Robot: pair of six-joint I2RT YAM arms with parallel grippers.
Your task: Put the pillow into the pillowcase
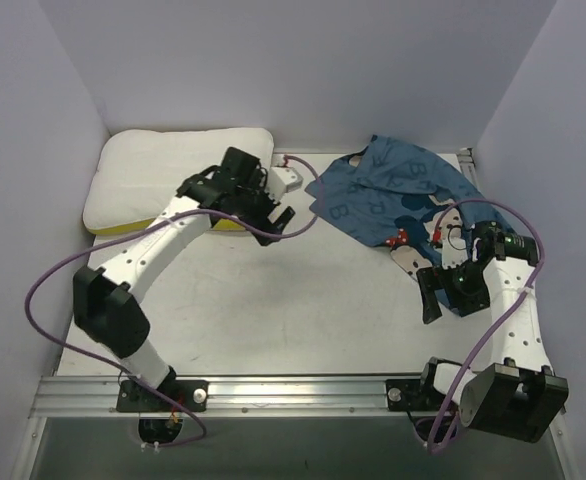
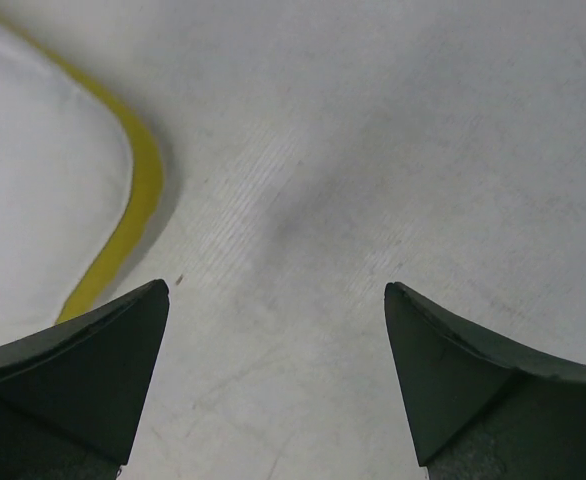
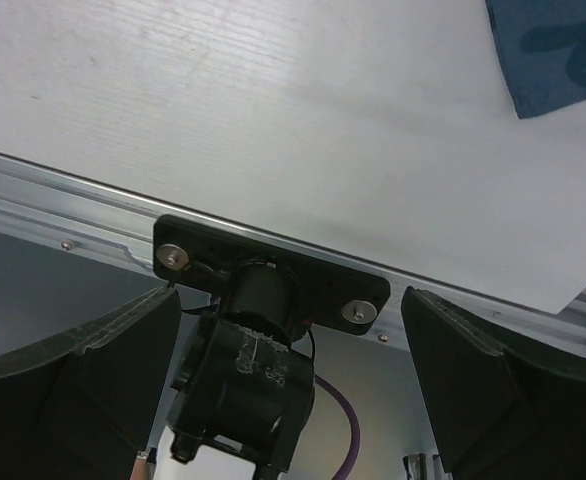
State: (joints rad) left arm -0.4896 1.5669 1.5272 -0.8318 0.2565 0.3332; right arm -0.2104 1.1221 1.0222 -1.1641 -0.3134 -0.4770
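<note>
The pillow [image 1: 163,170] lies flat at the far left of the table, white with a yellow band along its near edge. The blue printed pillowcase [image 1: 393,190] lies crumpled at the far right. My left gripper [image 1: 276,218] hovers just off the pillow's near right corner, open with nothing between its fingers. In the left wrist view the pillow [image 2: 33,180] sits to the left of the open left gripper [image 2: 276,290], over bare table. My right gripper [image 1: 443,300] is open and empty, near the pillowcase's near edge. A pillowcase corner [image 3: 558,50] shows top right, away from the right gripper [image 3: 291,295].
An aluminium rail [image 1: 293,390] runs along the table's near edge and carries both arm bases; the right base [image 3: 263,300] sits under the right fingers. Purple cables [image 1: 43,290] loop beside each arm. Walls close in the left, back and right sides.
</note>
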